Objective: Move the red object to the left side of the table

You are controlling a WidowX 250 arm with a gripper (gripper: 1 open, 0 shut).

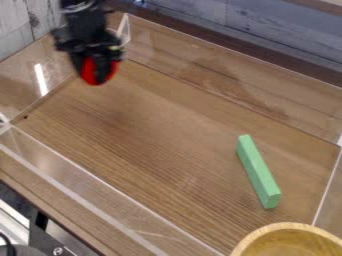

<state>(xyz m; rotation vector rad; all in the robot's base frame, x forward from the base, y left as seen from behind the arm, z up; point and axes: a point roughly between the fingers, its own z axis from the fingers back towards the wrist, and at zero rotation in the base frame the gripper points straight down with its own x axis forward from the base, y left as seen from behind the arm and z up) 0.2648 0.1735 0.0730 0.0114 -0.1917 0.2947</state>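
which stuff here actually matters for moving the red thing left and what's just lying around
Part of the job:
- red object, held in the gripper
- gripper, shut on it, near the upper left corner of the picture
- table, where it gets set down

Just lying about:
- green block, flat on the wood at right
- wooden bowl, bottom right

This looks like a robot laboratory or a test bench, not a home. The work surface is a brown wood-grain table [147, 140], and low walls of clear acrylic [80, 180] stand along its edges like a small arena. A black robot arm [83, 14] hangs over the far left corner. The objects are simple props: a long flat green block [258, 171] and a round wooden bowl [287, 243]. Behind the table is a wall of grey wooden planks [254, 18].
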